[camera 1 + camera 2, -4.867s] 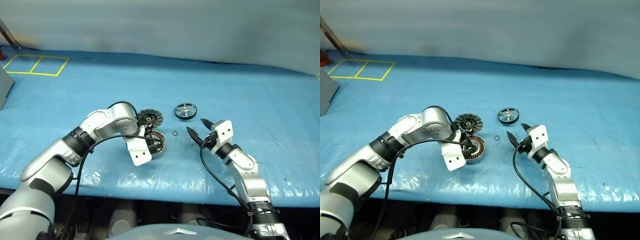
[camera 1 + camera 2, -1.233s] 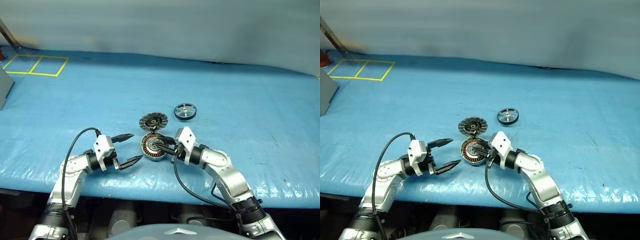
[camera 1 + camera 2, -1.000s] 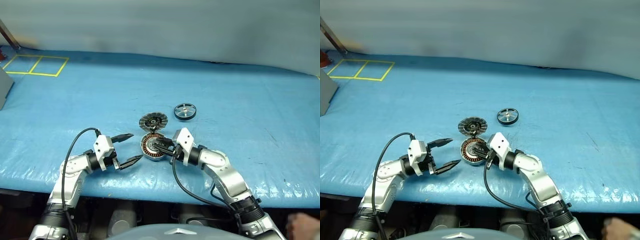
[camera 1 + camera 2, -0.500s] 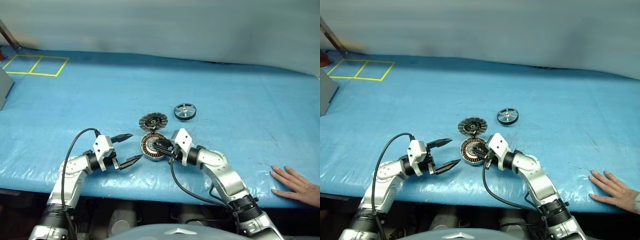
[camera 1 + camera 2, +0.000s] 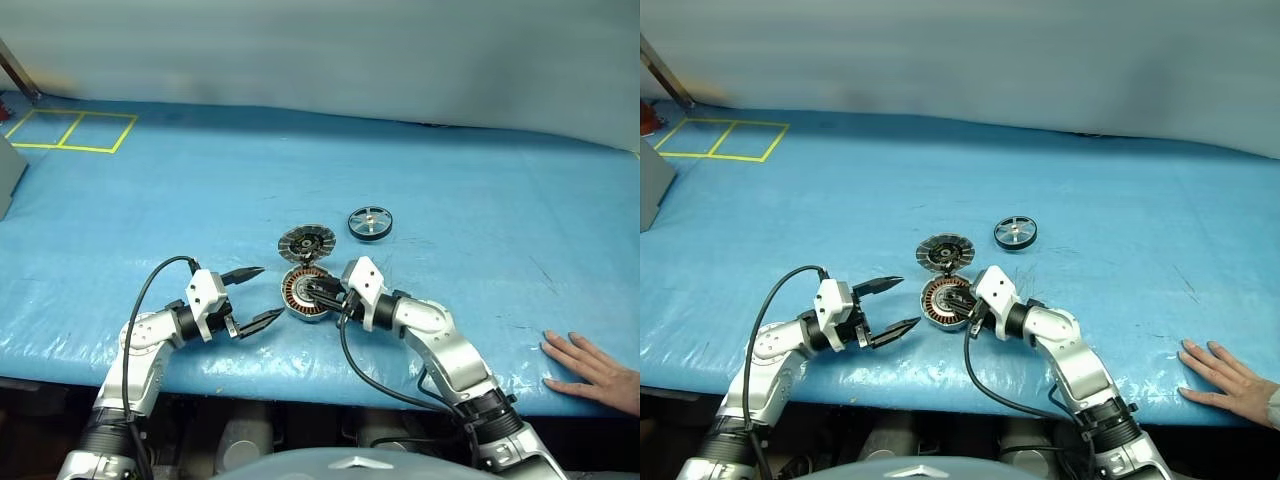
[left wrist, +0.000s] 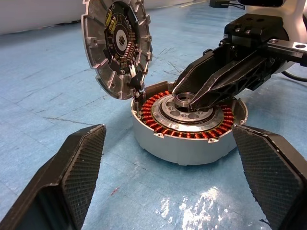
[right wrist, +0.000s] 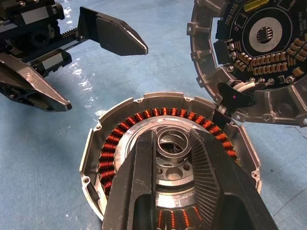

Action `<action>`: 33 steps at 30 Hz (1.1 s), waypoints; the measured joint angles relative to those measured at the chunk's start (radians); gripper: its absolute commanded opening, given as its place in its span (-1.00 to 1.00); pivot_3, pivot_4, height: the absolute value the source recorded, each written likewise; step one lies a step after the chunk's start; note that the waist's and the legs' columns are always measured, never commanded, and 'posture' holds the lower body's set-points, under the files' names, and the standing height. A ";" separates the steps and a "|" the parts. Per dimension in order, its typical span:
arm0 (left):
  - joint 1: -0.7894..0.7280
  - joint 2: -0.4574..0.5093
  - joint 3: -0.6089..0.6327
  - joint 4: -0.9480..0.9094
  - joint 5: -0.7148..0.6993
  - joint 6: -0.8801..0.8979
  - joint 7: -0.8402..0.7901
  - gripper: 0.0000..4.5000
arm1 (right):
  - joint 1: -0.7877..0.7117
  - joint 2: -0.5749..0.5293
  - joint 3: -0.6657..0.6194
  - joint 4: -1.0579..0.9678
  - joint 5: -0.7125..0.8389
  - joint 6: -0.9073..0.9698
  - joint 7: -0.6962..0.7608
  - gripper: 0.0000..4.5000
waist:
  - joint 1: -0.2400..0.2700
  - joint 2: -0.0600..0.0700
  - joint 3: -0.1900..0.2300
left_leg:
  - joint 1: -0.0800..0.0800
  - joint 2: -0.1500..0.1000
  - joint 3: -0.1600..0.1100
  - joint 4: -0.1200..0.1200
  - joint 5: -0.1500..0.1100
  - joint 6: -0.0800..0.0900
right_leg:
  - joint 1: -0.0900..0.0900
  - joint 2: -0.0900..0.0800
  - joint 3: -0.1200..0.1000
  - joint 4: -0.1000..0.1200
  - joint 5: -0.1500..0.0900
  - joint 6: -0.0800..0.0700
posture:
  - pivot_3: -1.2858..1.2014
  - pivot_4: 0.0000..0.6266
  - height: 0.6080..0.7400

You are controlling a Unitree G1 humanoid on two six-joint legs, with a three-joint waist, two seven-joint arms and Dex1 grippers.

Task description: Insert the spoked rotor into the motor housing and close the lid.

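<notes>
Right hand point(image 7: 173, 143) pinches a small ring, hiding the motor housing point(image 7: 115, 139) hub; left hand point(image 5: 252, 297) gapes.

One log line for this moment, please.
left gripper: open, beside motor housing | right gripper: shut on small ring at hub | lid: open | spoked rotor: on table

motor housing point(image 6: 184, 132): squat round shell, copper windings ringing a silver hub, flat on the blue surface point(image 5: 480, 200). lid point(image 6: 116, 45): grey slotted disc, tilted up at the housing's rim, circuit face showing. spoked rotor point(image 5: 370, 222): black ring, silver spokes, lying flat, apart beyond both.
</notes>
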 measured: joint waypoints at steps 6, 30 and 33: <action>0.000 0.004 0.000 0.000 0.005 0.001 0.004 1.00 | 0.000 0.000 0.001 0.000 0.000 0.001 0.003 -0.70 | 0.000 0.000 0.000 | 0.000 0.000 0.000 -0.001 0.000 0.000 | 0.000 0.000 0.000 0.000 0.000 0.000 | 0.03 -0.52 1.00; -0.002 0.015 0.000 -0.001 0.005 0.008 0.015 1.00 | -0.004 0.001 0.002 -0.002 0.013 0.019 0.013 -0.11 | 0.000 0.000 0.000 | 0.000 0.000 0.000 -0.001 0.000 0.000 | 0.000 0.000 0.000 -0.001 0.000 0.000 | 0.03 -0.52 1.00; -0.002 0.015 0.000 -0.005 0.005 0.013 0.019 1.00 | -0.004 -0.006 0.002 -0.003 0.012 0.018 0.013 0.33 | 0.000 0.000 0.000 | 0.000 0.000 0.000 -0.001 0.000 0.000 | 0.000 0.000 0.000 -0.001 0.000 0.000 | 0.03 -0.52 1.00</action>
